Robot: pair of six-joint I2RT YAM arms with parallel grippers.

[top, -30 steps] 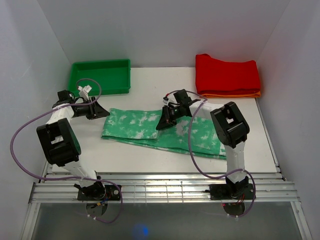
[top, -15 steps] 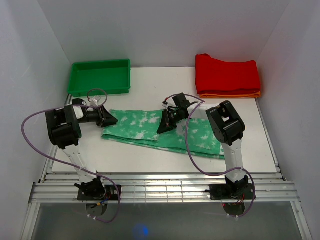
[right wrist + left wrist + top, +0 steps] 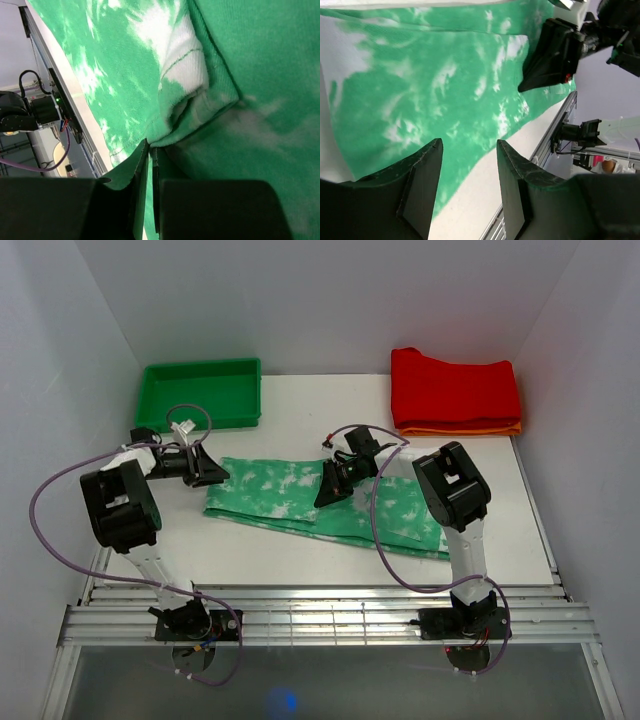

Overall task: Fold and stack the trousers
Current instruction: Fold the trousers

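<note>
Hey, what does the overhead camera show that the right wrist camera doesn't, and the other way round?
Only the overhead view shows the green plastic tray, the folded red garment lying on a folded orange garment, and the left pincer. Only the right wrist view shows, close up, a raised fold of cloth with a stitched hem, nipped at the closed fingertips. Both show the mint green tie-dyed cloth trousers and the right pincer shut on them.
</note>
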